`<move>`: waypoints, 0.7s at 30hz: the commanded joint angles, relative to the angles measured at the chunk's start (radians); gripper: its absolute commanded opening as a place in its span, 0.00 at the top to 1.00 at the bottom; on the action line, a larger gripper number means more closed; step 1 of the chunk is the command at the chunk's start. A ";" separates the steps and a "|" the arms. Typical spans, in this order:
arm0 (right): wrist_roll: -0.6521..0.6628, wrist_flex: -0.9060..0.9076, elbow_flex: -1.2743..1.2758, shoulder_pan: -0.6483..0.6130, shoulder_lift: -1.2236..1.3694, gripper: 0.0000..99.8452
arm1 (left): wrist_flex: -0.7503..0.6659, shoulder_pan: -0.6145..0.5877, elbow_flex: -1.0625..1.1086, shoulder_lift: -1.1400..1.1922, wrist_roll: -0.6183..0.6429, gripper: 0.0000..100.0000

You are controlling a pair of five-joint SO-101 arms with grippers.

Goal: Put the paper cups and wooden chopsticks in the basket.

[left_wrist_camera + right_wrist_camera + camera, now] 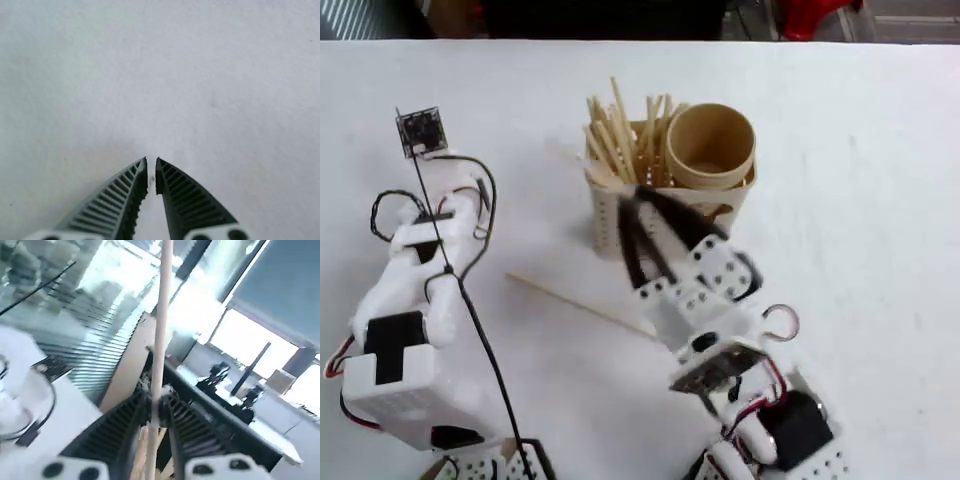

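A perforated tan basket (608,218) stands at the table's middle back, holding a paper cup (710,146) and a bundle of wooden chopsticks (625,135). My right gripper (157,407) is shut on one wooden chopstick (161,315), which stands upright between its fingers. In the high view that gripper (642,225) hangs over the basket's near side. Another chopstick (575,299) lies flat on the table in front of the basket. My left gripper (151,172) points down at bare table, shut with nothing between its fingers. The left arm (415,270) stands at the left.
The white table (860,200) spreads wide to the right of the basket. Black cables (470,300) trail along the left arm. A small loop of wire sticks out beside the right arm.
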 commanded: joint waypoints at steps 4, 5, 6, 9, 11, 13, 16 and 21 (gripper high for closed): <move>-0.032 -0.124 -0.229 0.056 0.366 0.98 | -0.020 0.013 -0.043 -0.002 -0.011 0.95; -0.074 -0.124 -0.278 0.056 0.427 0.98 | -0.020 0.013 -0.043 -0.002 -0.011 0.95; -0.129 -0.124 -0.328 0.061 0.489 0.98 | -0.020 0.013 -0.043 -0.002 -0.011 0.95; -0.290 -0.116 -0.453 0.068 0.653 0.98 | -0.020 0.013 -0.043 -0.002 -0.011 0.95; -0.350 -0.117 -0.489 0.076 0.736 0.98 | -0.020 0.013 -0.043 -0.002 -0.011 0.95; -0.371 -0.124 -0.494 0.081 0.792 0.98 | -0.020 0.013 -0.044 -0.002 -0.011 0.95; -0.377 -0.124 -0.491 0.082 0.842 0.98 | -0.020 0.013 -0.044 -0.002 -0.011 0.95; -0.370 -0.228 -0.414 0.071 0.849 0.98 | -0.020 0.013 -0.044 -0.002 -0.011 0.95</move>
